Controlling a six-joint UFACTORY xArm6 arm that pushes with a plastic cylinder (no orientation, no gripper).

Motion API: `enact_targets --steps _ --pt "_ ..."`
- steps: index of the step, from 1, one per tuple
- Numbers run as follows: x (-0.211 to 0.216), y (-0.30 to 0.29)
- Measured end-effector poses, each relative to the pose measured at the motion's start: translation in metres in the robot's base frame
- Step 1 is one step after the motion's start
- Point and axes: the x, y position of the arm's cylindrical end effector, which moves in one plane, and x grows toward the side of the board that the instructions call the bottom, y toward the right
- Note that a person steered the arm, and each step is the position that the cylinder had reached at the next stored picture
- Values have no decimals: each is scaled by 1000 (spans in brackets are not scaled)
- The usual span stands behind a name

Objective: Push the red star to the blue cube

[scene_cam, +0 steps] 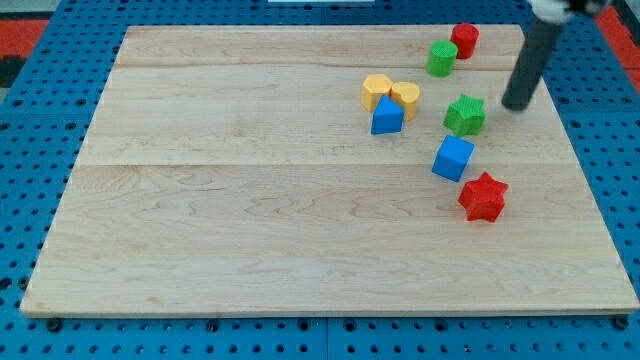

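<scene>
The red star (484, 197) lies on the wooden board at the view's right, just below and right of the blue cube (453, 158), with a small gap between them. My tip (517, 105) is at the end of the dark rod coming down from the view's top right. It stands above and right of the blue cube, right of the green star (465, 115), and well above the red star. It touches no block.
A blue triangular block (387, 117) sits under a yellow pentagon-like block (377, 90) and a yellow heart (406, 96). A green cylinder (442, 57) and a red cylinder (465, 39) stand near the top edge. The board's right edge (590, 180) is close.
</scene>
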Motion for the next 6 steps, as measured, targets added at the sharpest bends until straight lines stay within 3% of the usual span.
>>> enact_targets --steps 1,2,3,4,5,6 --pt "18 -47" --pt "-38 -64" --pt "-41 -59" --pt "-7 22" --pt "101 55" --pt "152 18"
